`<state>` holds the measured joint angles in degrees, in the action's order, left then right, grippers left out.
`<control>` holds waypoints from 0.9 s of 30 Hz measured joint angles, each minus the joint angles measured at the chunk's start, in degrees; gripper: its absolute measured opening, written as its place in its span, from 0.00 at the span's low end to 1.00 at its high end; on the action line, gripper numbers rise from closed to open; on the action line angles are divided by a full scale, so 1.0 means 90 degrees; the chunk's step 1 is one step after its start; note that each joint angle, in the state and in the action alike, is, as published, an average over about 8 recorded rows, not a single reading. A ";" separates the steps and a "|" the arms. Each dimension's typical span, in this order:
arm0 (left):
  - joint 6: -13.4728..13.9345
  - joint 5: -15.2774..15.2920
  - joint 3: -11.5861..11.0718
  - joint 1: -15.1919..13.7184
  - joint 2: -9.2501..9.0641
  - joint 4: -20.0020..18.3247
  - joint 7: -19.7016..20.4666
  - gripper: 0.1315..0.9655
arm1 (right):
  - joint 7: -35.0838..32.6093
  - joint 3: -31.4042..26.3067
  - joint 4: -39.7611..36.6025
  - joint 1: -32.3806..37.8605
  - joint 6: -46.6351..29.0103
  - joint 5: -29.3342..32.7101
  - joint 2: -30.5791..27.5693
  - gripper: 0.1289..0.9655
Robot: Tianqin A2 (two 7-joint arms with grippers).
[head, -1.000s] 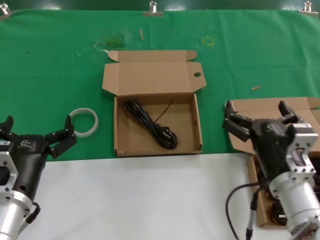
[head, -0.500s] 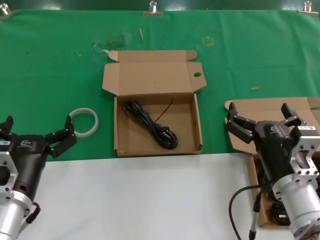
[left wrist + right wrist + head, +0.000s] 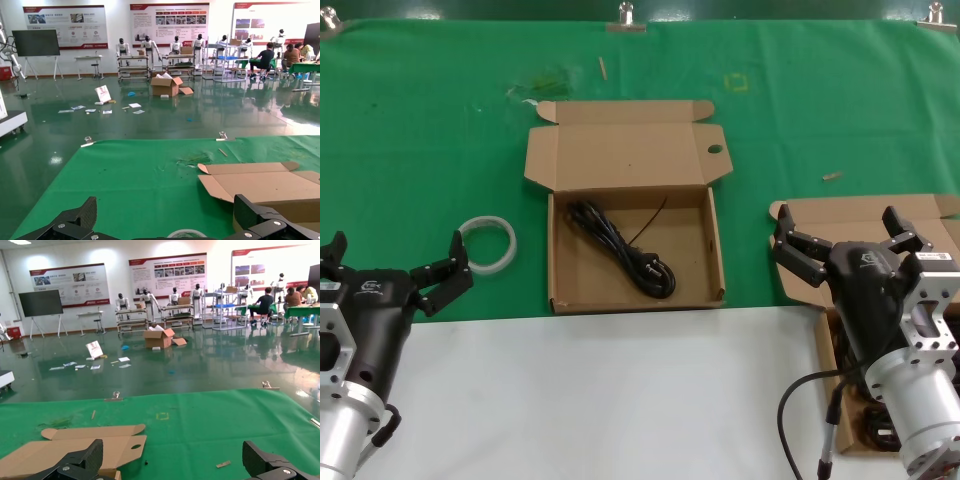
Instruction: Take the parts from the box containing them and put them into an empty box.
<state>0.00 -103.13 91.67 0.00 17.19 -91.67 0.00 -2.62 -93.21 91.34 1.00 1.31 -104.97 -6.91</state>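
The box with a round hole in its lid flap (image 3: 715, 150) lies open at the table's middle, with one black bundled cord (image 3: 620, 258) inside. Its lid also shows in the right wrist view (image 3: 75, 447) and in the left wrist view (image 3: 265, 185). The second brown box (image 3: 860, 212) lies at the right edge, mostly hidden by my right arm; black cords (image 3: 876, 432) show in it beside the arm. My right gripper (image 3: 845, 238) is open and empty above that box, also seen in its own view (image 3: 175, 465). My left gripper (image 3: 392, 262) is open and empty at the left, also seen in its own view (image 3: 170, 225).
A translucent white tape ring (image 3: 487, 243) lies on the green mat left of the middle box, just ahead of my left gripper, and shows in the left wrist view (image 3: 186, 233). Small wood scraps (image 3: 832, 176) lie on the mat. A white table strip runs along the front.
My right gripper has moved a little to the right and toward me over the right box, then held still. The left arm and the cord have not moved.
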 joint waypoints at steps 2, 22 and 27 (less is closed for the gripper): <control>0.0000 0.0000 0.0000 0.0000 0.0000 0.0000 0.0000 1.00 | 0.0000 0.0000 0.0000 0.0000 0.0000 0.0000 0.0000 1.00; 0.0000 0.0000 0.0000 0.0000 0.0000 0.0000 0.0000 1.00 | 0.0000 0.0000 0.0000 0.0000 0.0000 0.0000 0.0000 1.00; 0.0000 0.0000 0.0000 0.0000 0.0000 0.0000 0.0000 1.00 | 0.0000 0.0000 0.0000 0.0000 0.0000 0.0000 0.0000 1.00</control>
<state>0.00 -103.13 91.67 0.00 17.19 -91.67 0.00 -2.62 -93.21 91.34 1.00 1.31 -104.97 -6.91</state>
